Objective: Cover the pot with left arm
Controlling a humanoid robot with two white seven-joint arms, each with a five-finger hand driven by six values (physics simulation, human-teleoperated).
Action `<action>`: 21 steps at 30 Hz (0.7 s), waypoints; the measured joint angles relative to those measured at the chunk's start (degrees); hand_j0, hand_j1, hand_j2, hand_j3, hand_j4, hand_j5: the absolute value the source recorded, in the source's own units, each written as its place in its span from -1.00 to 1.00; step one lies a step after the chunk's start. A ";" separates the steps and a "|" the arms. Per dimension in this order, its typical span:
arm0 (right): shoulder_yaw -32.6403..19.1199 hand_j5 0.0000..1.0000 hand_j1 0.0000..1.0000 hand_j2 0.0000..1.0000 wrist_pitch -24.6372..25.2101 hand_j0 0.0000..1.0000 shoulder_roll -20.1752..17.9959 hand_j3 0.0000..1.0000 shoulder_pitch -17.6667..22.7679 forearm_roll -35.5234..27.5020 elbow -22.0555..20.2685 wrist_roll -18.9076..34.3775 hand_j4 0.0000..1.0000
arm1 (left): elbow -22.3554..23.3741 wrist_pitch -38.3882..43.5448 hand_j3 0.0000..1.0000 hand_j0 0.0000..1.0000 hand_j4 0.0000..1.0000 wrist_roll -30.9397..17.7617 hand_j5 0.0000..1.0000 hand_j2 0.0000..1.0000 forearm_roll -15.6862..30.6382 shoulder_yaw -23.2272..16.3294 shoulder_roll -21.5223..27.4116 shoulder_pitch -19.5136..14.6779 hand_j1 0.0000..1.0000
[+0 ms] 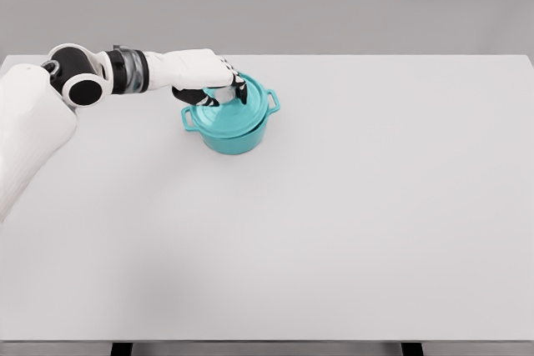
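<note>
A teal pot (238,135) with two side handles stands on the white table, left of the middle and toward the back. Its teal lid (238,114) lies on top of it. My left hand (219,89) reaches in from the left and sits over the lid's middle, its fingers curled around the lid's metallic knob, which shows only partly between them. The right arm does not appear in the head view.
The white table (350,223) spreads wide to the right and toward the front. My left arm's shoulder and forearm (83,81) lie along the table's back left corner.
</note>
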 measured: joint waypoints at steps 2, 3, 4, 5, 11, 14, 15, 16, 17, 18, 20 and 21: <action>0.00 1.00 1.00 1.00 0.00 1.00 0.00 1.00 0.00 0.01 0.01 0.00 1.00 | 0.38 0.01 0.30 0.30 0.30 0.01 0.30 0.30 -0.03 0.00 -0.18 -0.09 0.30; 0.00 1.00 1.00 1.00 0.00 1.00 0.00 1.00 0.00 0.00 0.01 0.00 1.00 | 0.56 0.01 0.31 0.31 0.31 0.01 0.31 0.31 -0.15 0.01 -0.26 -0.09 0.31; 0.00 1.00 1.00 1.00 0.00 1.00 0.00 1.00 0.00 0.00 0.01 0.00 1.00 | 0.70 0.00 0.31 0.31 0.31 0.00 0.31 0.31 -0.24 0.03 -0.32 -0.09 0.31; 0.00 1.00 1.00 1.00 0.00 1.00 0.00 1.00 0.00 0.00 0.01 0.00 1.00 | 0.80 0.00 0.31 0.31 0.31 0.00 0.31 0.31 -0.30 0.04 -0.37 -0.09 0.31; 0.00 1.00 1.00 1.00 0.00 1.00 0.00 1.00 0.00 0.00 0.01 0.00 1.00 | 0.97 0.00 0.35 0.35 0.35 0.00 0.35 0.35 -0.40 0.08 -0.45 -0.09 0.35; 0.00 1.00 1.00 1.00 0.00 1.00 0.00 1.00 0.00 -0.01 0.01 0.00 1.00 | 0.83 0.01 0.37 0.37 0.37 0.01 0.37 0.37 -0.36 0.08 -0.42 -0.09 0.37; 0.00 1.00 1.00 1.00 0.00 1.00 0.00 1.00 0.00 -0.01 0.01 0.00 1.00 | 0.77 0.01 0.40 0.40 0.40 0.01 0.40 0.40 -0.33 0.09 -0.41 -0.09 0.40; 0.00 1.00 1.00 1.00 0.00 1.00 0.00 1.00 0.00 -0.01 0.01 0.00 1.00 | 0.70 0.01 0.45 0.45 0.45 0.01 0.45 0.45 -0.32 0.09 -0.40 -0.09 0.45; 0.00 1.00 1.00 1.00 0.00 1.00 0.00 1.00 0.00 -0.01 0.01 0.00 1.00 | 0.64 0.01 0.46 0.46 0.46 0.01 0.46 0.46 -0.30 0.10 -0.40 -0.09 0.46; 0.00 1.00 1.00 1.00 0.00 1.00 0.00 1.00 0.00 0.00 0.01 0.00 1.00 | 0.60 0.01 0.46 0.46 0.46 0.01 0.46 0.46 -0.29 0.12 -0.40 -0.09 0.46; 0.00 1.00 1.00 1.00 0.00 1.00 0.00 1.00 0.00 0.00 0.01 0.00 1.00 | 0.54 0.01 0.49 0.49 0.49 0.01 0.49 0.49 -0.27 0.15 -0.39 -0.09 0.49; 0.00 1.00 1.00 1.00 0.00 1.00 0.00 1.00 0.00 0.00 0.01 0.00 1.00 | 0.51 0.01 0.51 0.51 0.51 0.01 0.51 0.51 -0.26 0.18 -0.39 -0.18 0.51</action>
